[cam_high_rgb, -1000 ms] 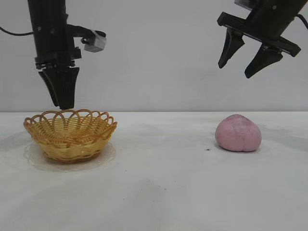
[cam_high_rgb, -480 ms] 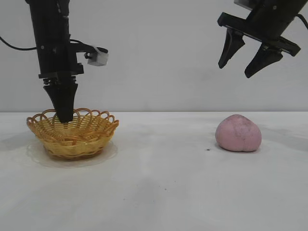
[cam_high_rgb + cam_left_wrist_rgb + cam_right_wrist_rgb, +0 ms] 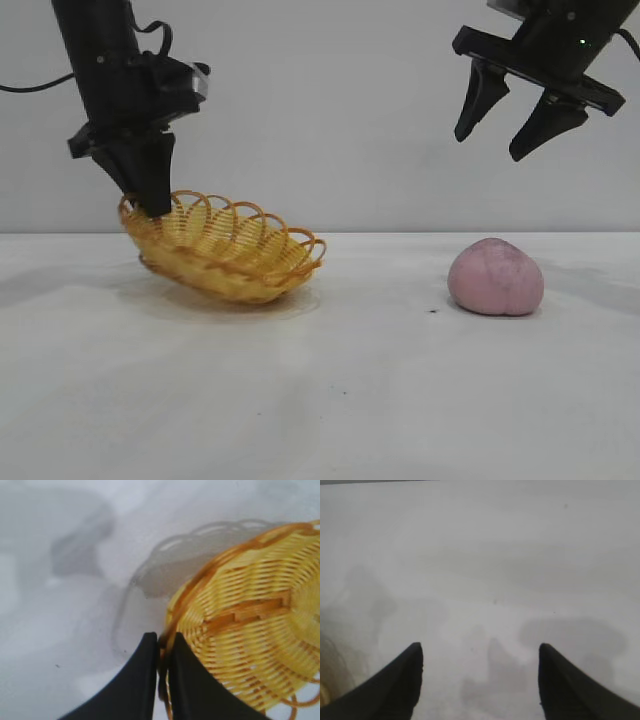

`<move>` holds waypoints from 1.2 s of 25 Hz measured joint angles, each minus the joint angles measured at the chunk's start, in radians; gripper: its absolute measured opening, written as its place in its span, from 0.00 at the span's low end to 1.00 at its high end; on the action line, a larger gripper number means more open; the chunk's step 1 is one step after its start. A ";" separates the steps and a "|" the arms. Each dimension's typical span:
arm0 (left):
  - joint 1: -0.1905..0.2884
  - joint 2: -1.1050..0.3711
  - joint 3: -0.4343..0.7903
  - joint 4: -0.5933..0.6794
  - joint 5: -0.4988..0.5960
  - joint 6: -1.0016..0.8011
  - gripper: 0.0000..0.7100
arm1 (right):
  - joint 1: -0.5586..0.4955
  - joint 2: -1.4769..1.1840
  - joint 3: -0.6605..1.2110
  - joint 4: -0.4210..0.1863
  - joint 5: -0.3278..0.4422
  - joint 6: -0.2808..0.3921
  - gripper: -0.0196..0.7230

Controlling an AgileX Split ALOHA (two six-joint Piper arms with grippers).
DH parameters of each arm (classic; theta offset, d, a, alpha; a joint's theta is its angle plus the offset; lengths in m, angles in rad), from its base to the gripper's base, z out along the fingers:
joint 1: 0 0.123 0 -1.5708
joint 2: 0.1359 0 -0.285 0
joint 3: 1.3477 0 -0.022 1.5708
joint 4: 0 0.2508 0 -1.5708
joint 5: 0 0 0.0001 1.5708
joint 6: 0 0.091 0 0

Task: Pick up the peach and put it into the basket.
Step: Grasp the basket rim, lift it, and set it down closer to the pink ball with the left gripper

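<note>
My left pincer [image 3: 152, 205] is clamped on the basket [image 3: 225, 250] rim, tilting it with its far edge on the surface [image 3: 330, 400]. The peach [image 3: 495, 277] sits on the surface well to the right. Above it, my right pincer [image 3: 508, 132] hangs with fingers apart.

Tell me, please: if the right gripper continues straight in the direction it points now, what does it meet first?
Probably the bare table. The right gripper hangs open above the peach, but its wrist view shows only tabletop between the fingers, so the line seems to miss the peach. Depth is unclear.
</note>
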 joint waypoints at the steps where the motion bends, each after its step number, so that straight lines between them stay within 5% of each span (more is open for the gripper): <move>1: 0.002 -0.011 0.012 -0.014 0.000 -0.034 0.00 | 0.000 0.000 0.000 0.000 0.000 0.000 0.60; 8: 0.002 -0.097 0.194 -0.198 -0.003 -0.105 0.00 | 0.000 0.000 0.000 0.000 0.002 0.000 0.60; 18: -0.054 -0.160 0.539 -0.449 -0.315 -0.053 0.00 | 0.000 0.000 0.000 0.000 0.009 0.000 0.60; 30: -0.072 -0.160 0.562 -0.435 -0.427 -0.043 0.00 | 0.000 0.000 0.000 0.000 0.010 0.000 0.60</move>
